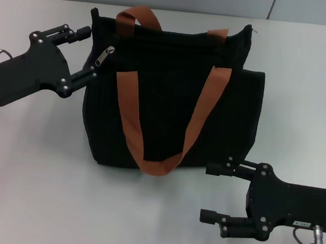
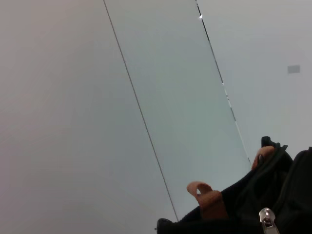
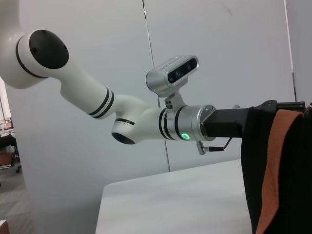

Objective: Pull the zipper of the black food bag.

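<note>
The black food bag (image 1: 170,100) stands mid-table with two rust-orange strap handles (image 1: 132,116). Its silver zipper pull (image 1: 108,56) hangs at the bag's top left corner. My left gripper (image 1: 87,55) is open, with its fingers on either side of the bag's left end, and the pull lies just past its fingertips. The left wrist view shows the pull (image 2: 266,219) and the bag's top edge (image 2: 287,195) close by. My right gripper (image 1: 209,193) is open and empty, low over the table by the bag's front right corner.
The bag rests on a pale table (image 1: 38,174). A grey panelled wall (image 2: 161,97) stands behind it. In the right wrist view the white left arm (image 3: 131,122) reaches to the bag's side (image 3: 253,170).
</note>
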Controlling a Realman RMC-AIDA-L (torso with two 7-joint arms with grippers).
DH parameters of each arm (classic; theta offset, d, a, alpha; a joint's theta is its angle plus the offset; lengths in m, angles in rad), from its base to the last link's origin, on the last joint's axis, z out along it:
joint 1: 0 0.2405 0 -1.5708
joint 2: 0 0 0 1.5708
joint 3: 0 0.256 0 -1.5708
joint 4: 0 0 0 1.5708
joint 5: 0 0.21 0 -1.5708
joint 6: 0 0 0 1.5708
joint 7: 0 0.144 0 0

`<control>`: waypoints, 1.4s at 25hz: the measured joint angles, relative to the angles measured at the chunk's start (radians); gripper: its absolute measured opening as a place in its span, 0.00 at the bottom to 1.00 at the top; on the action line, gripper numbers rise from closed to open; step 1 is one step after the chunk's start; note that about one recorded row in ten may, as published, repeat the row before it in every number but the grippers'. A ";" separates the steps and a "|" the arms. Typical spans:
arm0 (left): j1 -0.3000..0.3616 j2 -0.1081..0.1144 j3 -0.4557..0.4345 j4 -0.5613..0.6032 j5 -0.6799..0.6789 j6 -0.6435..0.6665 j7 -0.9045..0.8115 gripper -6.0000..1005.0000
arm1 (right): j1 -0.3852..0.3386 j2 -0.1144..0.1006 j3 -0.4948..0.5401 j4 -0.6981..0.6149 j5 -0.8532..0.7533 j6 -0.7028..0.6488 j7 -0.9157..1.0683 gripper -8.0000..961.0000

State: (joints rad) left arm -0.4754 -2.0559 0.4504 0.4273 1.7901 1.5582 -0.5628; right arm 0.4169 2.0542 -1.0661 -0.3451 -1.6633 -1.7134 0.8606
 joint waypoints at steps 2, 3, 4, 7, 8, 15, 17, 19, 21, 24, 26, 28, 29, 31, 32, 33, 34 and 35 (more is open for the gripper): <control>0.000 0.000 0.000 0.000 -0.004 0.000 0.004 0.74 | 0.000 0.000 0.000 0.000 0.000 0.000 0.000 0.83; 0.001 -0.001 0.000 0.001 -0.007 0.001 0.009 0.73 | 0.000 0.000 0.001 0.000 0.001 0.000 0.000 0.83; 0.001 -0.001 0.000 0.001 -0.007 0.001 0.022 0.69 | 0.000 0.000 0.001 0.000 0.001 0.000 0.000 0.83; 0.001 -0.005 0.002 0.001 -0.007 -0.001 0.037 0.56 | 0.001 0.000 0.002 0.000 0.001 0.000 0.000 0.83; 0.000 -0.006 0.003 0.001 -0.007 -0.002 0.039 0.52 | 0.002 0.000 0.002 0.000 0.001 0.000 0.000 0.83; 0.000 -0.006 0.002 0.001 -0.008 0.004 0.040 0.19 | 0.004 0.000 0.002 -0.001 0.001 -0.024 0.000 0.83; 0.001 -0.006 0.002 0.001 -0.008 0.005 0.047 0.10 | 0.005 0.000 0.008 -0.002 0.002 -0.046 0.003 0.83; 0.005 -0.006 0.000 -0.002 -0.008 0.015 0.060 0.07 | 0.006 0.000 0.036 -0.008 0.002 -0.096 0.031 0.83; 0.006 -0.006 -0.001 -0.002 -0.008 0.019 0.061 0.03 | 0.012 0.000 0.076 -0.013 0.002 -0.154 0.070 0.83; 0.011 -0.009 -0.001 -0.005 -0.015 0.042 0.064 0.03 | 0.034 0.004 0.150 -0.015 0.002 -0.234 0.173 0.83; 0.017 -0.010 -0.001 -0.009 -0.029 0.053 0.072 0.03 | 0.063 0.006 0.203 -0.022 0.002 -0.269 0.291 0.83; 0.028 -0.012 -0.001 -0.015 -0.063 0.070 0.098 0.04 | 0.099 0.007 0.228 -0.034 0.002 -0.278 0.415 0.83; 0.031 -0.013 -0.001 -0.021 -0.073 0.074 0.106 0.04 | 0.116 0.006 0.234 -0.039 0.002 -0.279 0.466 0.83; 0.032 -0.013 0.000 -0.027 -0.079 0.076 0.112 0.04 | 0.157 0.005 0.240 -0.047 0.002 -0.269 0.565 0.83; 0.033 -0.013 0.001 -0.036 -0.085 0.077 0.127 0.04 | 0.175 0.005 0.242 -0.053 0.002 -0.260 0.611 0.83; 0.033 -0.013 0.000 -0.039 -0.085 0.077 0.135 0.04 | 0.210 0.007 0.243 -0.077 0.002 -0.229 0.705 0.83; 0.033 -0.013 -0.001 -0.043 -0.085 0.078 0.141 0.04 | 0.242 0.009 0.241 -0.101 0.002 -0.192 0.786 0.83; 0.033 -0.013 -0.001 -0.043 -0.085 0.078 0.141 0.04 | 0.242 0.009 0.241 -0.101 0.002 -0.192 0.786 0.83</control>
State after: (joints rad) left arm -0.4424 -2.0693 0.4493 0.3841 1.7046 1.6359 -0.4216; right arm 0.6585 2.0630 -0.8255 -0.4458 -1.6615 -1.9050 1.6464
